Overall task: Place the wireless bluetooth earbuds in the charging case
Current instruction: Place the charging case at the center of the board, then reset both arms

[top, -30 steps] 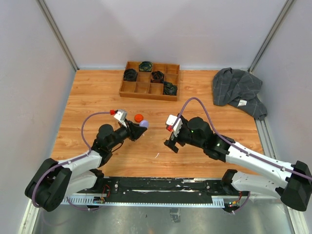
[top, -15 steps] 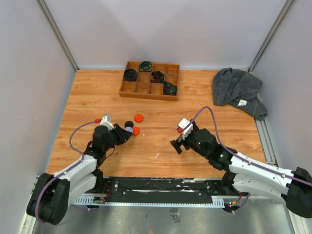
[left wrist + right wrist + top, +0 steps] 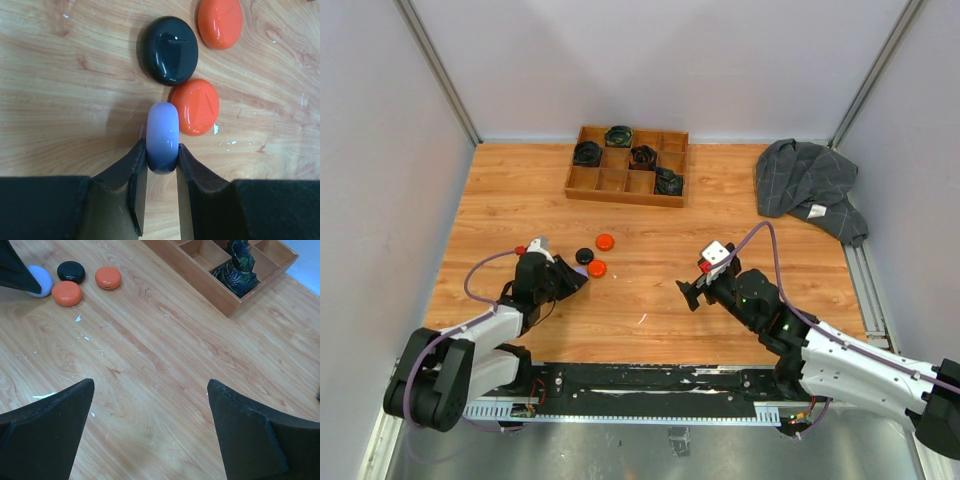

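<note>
The left fingers [image 3: 136, 185] grip the lavender charging case [image 3: 162, 135] on its edge. Just past their tips lie an orange case [image 3: 195, 106] and a black case [image 3: 168, 50]. The right fingers [image 3: 45, 435] stand wide apart, empty.

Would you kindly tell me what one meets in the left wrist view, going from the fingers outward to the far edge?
The left gripper, shut on the lavender case → nearer orange case → black case → farther orange case.
</note>
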